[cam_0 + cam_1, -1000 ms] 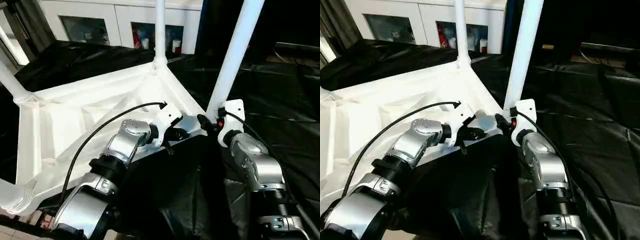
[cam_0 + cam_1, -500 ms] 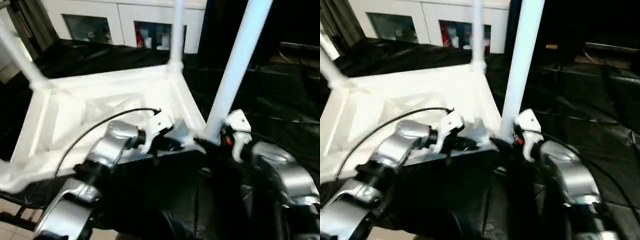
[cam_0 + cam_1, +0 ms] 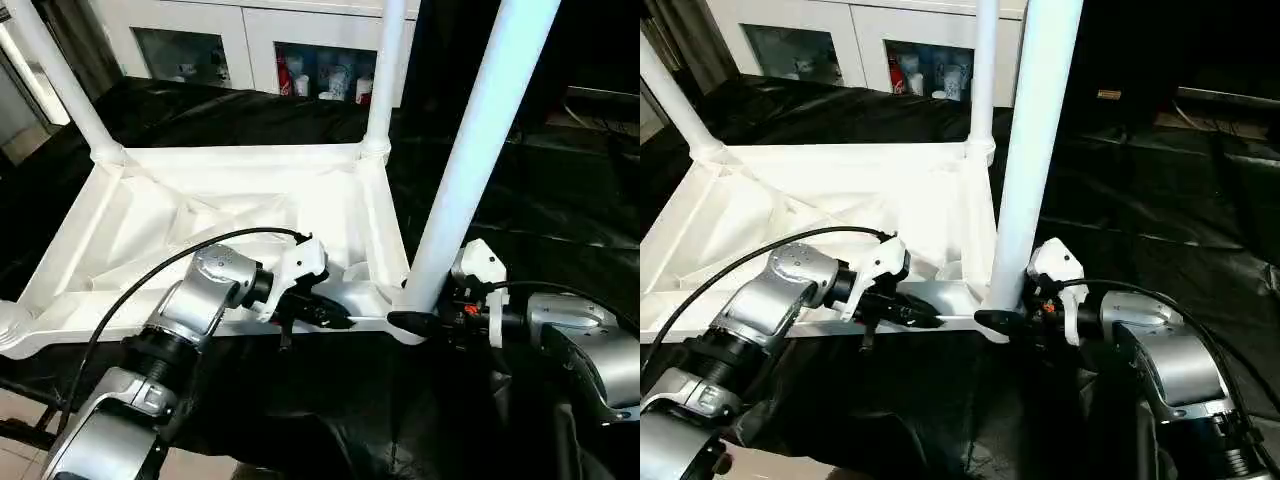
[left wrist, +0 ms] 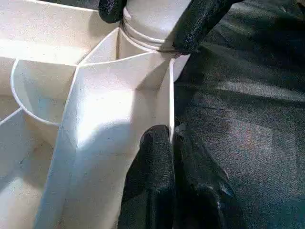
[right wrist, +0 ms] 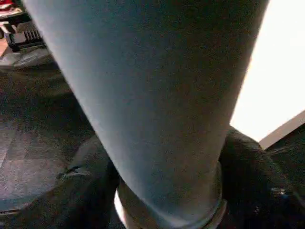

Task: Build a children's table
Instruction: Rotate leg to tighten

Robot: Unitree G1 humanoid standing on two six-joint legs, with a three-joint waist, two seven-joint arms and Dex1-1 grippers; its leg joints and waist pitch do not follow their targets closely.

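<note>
Between my right claw's [image 3: 405, 321] fingers sits the near leg's [image 3: 470, 160] base, gripped; left claw [image 4: 172, 143] pinches the tabletop [image 3: 200, 225] rim; twisting may unseat the leg.

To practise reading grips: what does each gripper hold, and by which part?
Left gripper: tabletop, by its rim wall. Right gripper: nearest leg, at its base.

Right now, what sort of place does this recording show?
Probably an indoor lab or demo room: a work table draped in black sheeting, white glass-door cabinets holding cans and bottles behind it, and the upturned children's table laid out as the job.
</note>
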